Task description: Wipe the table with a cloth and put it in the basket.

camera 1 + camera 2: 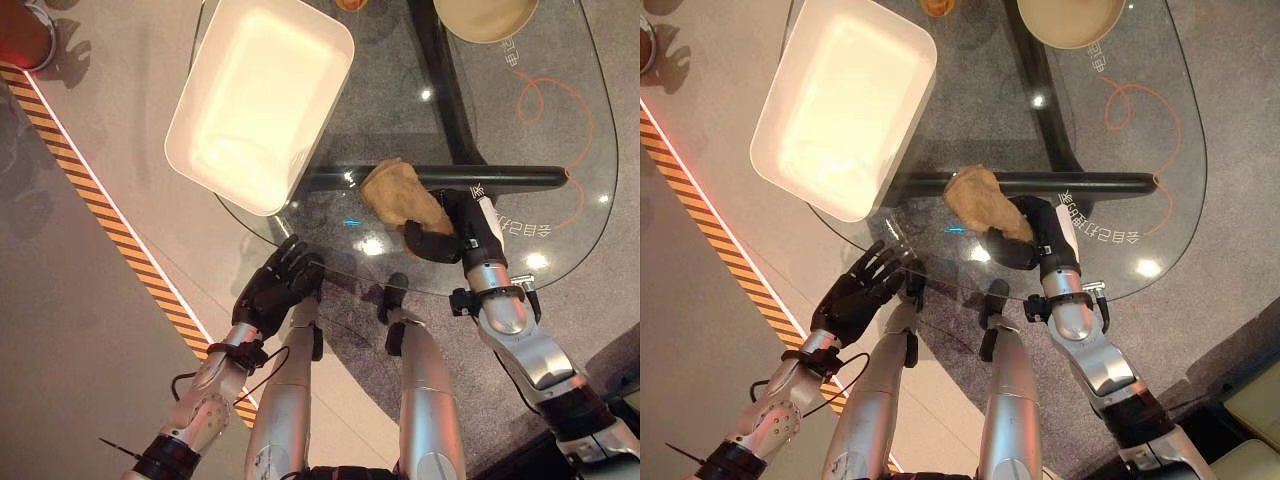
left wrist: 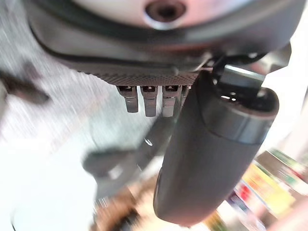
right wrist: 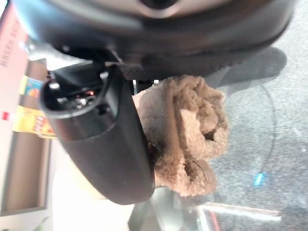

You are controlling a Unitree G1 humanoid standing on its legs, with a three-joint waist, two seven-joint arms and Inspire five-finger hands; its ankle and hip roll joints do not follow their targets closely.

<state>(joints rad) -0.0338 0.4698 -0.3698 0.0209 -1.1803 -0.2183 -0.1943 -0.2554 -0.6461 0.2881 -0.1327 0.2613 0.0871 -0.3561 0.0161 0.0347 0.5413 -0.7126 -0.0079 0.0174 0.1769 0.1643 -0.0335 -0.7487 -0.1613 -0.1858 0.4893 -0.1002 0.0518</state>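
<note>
A crumpled brown cloth (image 1: 393,191) is held bunched above the glass table (image 1: 575,160), near its front edge. My right hand (image 1: 458,228) grips the cloth's near side, and its thumb and fingers are curled into the fabric. In the right wrist view the cloth (image 3: 192,134) is bunched against the thumb (image 3: 103,144). A white rectangular basket (image 1: 255,100) stands empty on the table's left part and overhangs the edge. My left hand (image 1: 279,284) hovers by the table's near-left edge with its fingers spread and holds nothing.
A tan bowl (image 1: 486,16) sits at the table's far edge, with an orange loop (image 1: 545,100) marked on the glass near it. A black bar (image 1: 500,178) runs under the glass behind the cloth. Yellow-black striped tape (image 1: 110,220) crosses the floor on the left.
</note>
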